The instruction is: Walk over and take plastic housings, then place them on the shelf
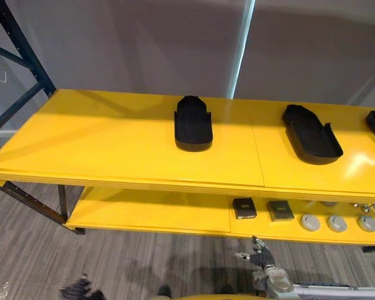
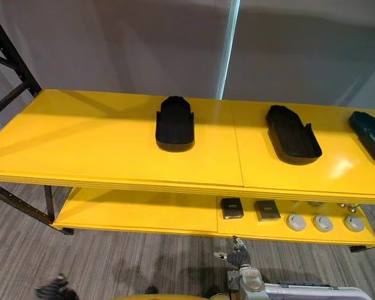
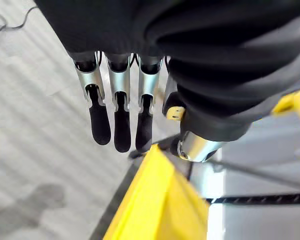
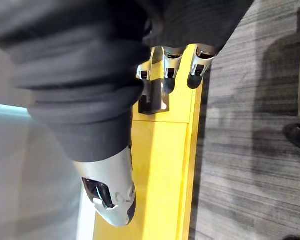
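Three black moulded plastic housings (image 1: 193,124) are laid apart on the yellow shelf (image 1: 112,144); the left hand (image 3: 121,120) and right hand (image 4: 169,70) are held empty, fingers straight.

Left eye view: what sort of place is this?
Likely a workshop or parts store: a yellow two-level shelf on a dark metal frame, black plastic housings on top, small round parts below.

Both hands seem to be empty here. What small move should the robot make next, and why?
Probably it should keep its hands low and turn to the right to fetch the next black plastic housing. Both hands hang low with straight fingers and hold nothing, and the housings on the shelf are already placed.
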{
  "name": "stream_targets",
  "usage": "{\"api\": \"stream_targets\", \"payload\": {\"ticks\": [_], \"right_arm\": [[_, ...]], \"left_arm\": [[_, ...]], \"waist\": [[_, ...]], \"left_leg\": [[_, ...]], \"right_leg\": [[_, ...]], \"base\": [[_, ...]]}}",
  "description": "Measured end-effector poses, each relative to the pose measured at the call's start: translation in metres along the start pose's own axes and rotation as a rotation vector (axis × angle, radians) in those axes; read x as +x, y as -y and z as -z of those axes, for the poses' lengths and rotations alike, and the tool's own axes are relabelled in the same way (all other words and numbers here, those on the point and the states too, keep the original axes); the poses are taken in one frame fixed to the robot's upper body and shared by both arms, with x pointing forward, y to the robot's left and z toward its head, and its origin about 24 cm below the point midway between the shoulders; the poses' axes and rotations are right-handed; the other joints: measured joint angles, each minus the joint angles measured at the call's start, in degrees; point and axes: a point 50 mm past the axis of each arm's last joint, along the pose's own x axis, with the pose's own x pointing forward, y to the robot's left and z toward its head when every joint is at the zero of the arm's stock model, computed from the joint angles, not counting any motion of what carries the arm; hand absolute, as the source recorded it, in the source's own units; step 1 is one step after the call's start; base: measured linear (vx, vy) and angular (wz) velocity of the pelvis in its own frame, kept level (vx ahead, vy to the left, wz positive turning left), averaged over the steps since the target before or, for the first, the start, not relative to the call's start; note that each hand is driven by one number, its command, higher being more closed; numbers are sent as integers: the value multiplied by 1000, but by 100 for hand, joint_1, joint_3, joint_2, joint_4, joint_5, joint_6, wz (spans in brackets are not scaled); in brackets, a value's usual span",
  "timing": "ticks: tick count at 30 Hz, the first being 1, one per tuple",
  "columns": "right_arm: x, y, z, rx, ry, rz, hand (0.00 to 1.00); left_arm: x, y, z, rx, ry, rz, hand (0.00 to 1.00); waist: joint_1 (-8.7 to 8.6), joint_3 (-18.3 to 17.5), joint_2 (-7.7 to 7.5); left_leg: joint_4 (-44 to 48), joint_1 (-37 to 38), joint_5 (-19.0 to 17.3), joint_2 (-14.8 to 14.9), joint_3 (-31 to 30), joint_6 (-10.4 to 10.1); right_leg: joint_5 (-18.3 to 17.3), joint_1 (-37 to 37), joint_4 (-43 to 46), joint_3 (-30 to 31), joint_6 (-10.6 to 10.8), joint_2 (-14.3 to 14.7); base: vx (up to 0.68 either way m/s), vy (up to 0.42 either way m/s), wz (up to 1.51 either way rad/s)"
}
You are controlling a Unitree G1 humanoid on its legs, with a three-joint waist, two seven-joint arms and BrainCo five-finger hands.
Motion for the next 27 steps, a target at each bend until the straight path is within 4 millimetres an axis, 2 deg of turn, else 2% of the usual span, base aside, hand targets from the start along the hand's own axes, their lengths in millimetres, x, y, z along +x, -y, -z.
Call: {"api": "stream_targets", "payload": {"ticks": [2, 6, 8, 10, 13, 15, 18, 21, 22, 25, 27], "right_arm": [[0, 0, 2, 0, -11, 1, 0], [1, 6, 6, 17, -35, 25, 0], [2, 9, 4, 20, -29, 38, 0], [2, 13, 4, 17, -27, 53, 0], [2, 11, 4, 21, -29, 58, 0], [4, 10, -1, 23, -16, 54, 0], [5, 11, -4, 18, -8, 58, 0], [8, 10, -10, 13, 8, 58, 0], [10, 10, -14, 10, 19, 57, 0], [11, 9, -17, 4, 28, 55, 0], [12, 9, -19, 3, 32, 56, 0]], "left_arm": [[-2, 12, 1, 56, 4, 58, 0], [-1, 29, -10, 118, 52, 124, 0], [-2, 35, -13, 147, 69, 147, 0], [-3, 40, -15, 178, 85, 165, 0], [-2, 42, -21, 209, 110, 179, 0], [0, 43, -28, 240, 141, 184, 0], [1, 43, -32, 249, 158, 185, 0], [1, 47, -40, 241, 183, 189, 0], [1, 49, -43, 235, 194, 191, 0], [2, 54, -51, 229, 220, 200, 0], [2, 62, -62, 227, 254, 218, 0]], "waist": [[-85, 11, 26], [-127, 45, 98], [-225, 97, 178], [-236, 137, 255], [-242, 147, 258], [-233, 249, 181], [-225, 341, 175], [-225, 385, 151], [-221, 427, 149], [-239, 439, 173], [-278, 450, 164]], "left_leg": [[0, 0, -1, 7, 27, -3], [1, 6, 9, 52, 129, -28], [0, 21, 10, 55, 143, -28], [1, 83, -4, 65, 243, -43], [16, 115, -58, 110, 333, -79], [376, 53, -298, 156, 508, -88], [1253, -163, -826, 302, 630, -139], [1641, -293, -897, 292, 489, -171], [1726, -317, -904, 241, 213, -170], [1697, -221, -1030, 227, -10, -214], [1644, -191, -1160, 201, -13, -148]], "right_leg": [[-3, -17, -9, 32, 4, 14], [0, -98, -36, 173, -2, 90], [0, -108, -38, 210, -2, 101], [1, -114, -41, 313, -5, 122], [-28, -143, -14, 423, -38, 171], [-256, -293, 358, 591, -35, 152], [-522, -452, 804, 842, -85, 168], [-564, -631, 1004, 1127, -128, 164], [-555, -710, 1083, 1284, -134, 155], [-553, -825, 1208, 1509, -135, 201], [-531, -939, 1282, 1626, -102, 209]], "base": [[-4, 1, -11], [25, -18, -17], [43, -12, -14], [53, -1, -24], [55, -5, -21], [42, -12, -35], [51, -15, -42], [78, -32, -50], [53, -30, -60], [27, 17, -47], [-30, 78, -33]]}}
